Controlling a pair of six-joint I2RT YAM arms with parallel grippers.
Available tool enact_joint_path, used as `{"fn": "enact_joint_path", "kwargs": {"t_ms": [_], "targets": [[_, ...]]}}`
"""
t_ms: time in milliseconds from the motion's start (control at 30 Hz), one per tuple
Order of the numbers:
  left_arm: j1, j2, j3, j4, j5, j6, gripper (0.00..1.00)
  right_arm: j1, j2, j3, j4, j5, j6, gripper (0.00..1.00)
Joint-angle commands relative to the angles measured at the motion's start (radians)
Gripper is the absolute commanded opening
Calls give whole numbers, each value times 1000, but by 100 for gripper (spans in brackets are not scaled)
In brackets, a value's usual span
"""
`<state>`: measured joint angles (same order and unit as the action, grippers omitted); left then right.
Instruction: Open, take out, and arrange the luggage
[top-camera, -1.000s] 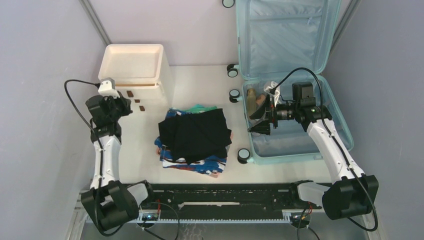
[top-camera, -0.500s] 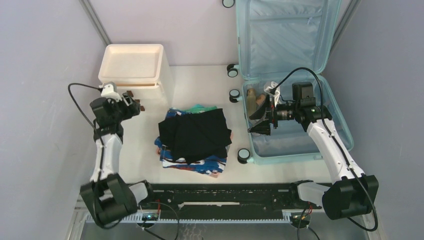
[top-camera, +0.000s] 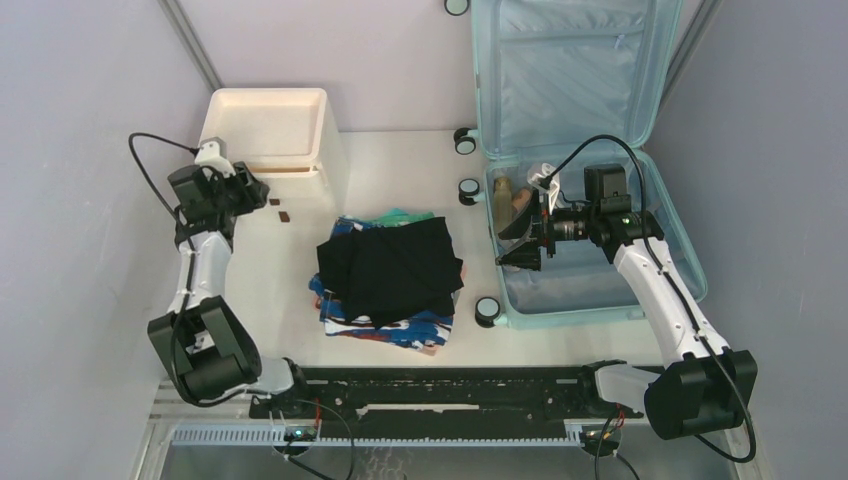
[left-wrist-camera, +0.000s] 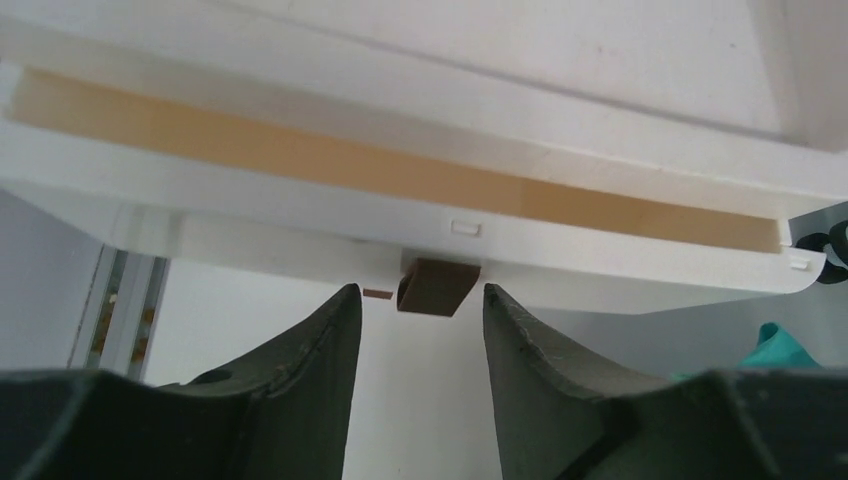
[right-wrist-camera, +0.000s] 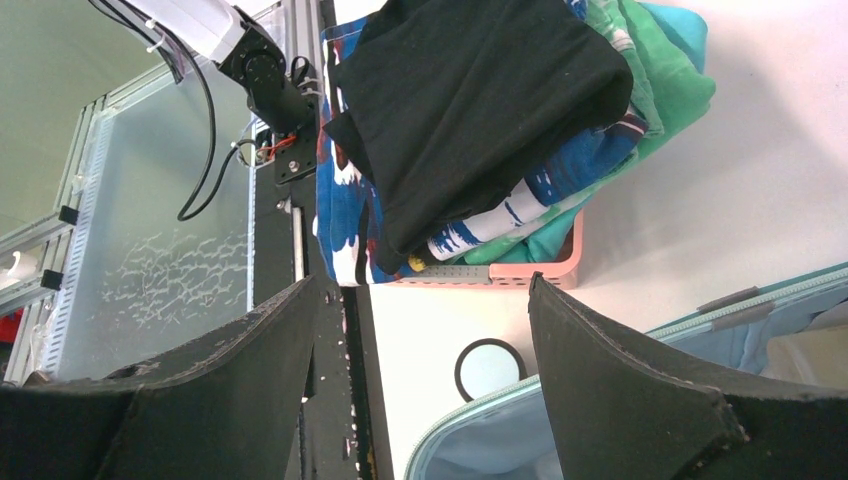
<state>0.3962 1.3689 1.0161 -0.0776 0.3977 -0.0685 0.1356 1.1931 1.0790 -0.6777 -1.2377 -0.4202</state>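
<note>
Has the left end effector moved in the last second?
Yes. In the top view the left end effector has moved up-frame, closer to the white cabinet. It is open and now lined up on a brown knob.

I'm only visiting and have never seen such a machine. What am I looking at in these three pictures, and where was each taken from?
Two robot arms are bolted at the table's near edge. The wide picture looks down from above; the other two come from a camera on each wrist, looking past that arm's own claw. The left claw is open, facing a small brown knob at the front of the cream cabinet. The right claw is open and empty above the open aqua suitcase. Between them, folded clothes lie piled in a pink basket.
</note>
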Motion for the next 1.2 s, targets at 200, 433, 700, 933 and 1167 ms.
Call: {"fn": "enact_joint_path", "kwargs": {"t_ms": [200, 433, 700, 933, 1167], "targets": [[6, 57, 131, -25, 79, 16, 35, 5, -11, 3, 12, -5, -25, 84], [5, 71, 148, -43, 85, 24, 16, 6, -10, 2, 11, -3, -25, 84], [10, 65, 141, -53, 85, 32, 0, 5, -13, 2, 11, -3, -25, 84], [16, 22, 100, -70, 95, 38, 0, 6, -19, 3, 10, -5, -25, 84], [20, -57, 4, -68, 52, 26, 0, 7, -23, 3, 11, -8, -25, 84]]}}
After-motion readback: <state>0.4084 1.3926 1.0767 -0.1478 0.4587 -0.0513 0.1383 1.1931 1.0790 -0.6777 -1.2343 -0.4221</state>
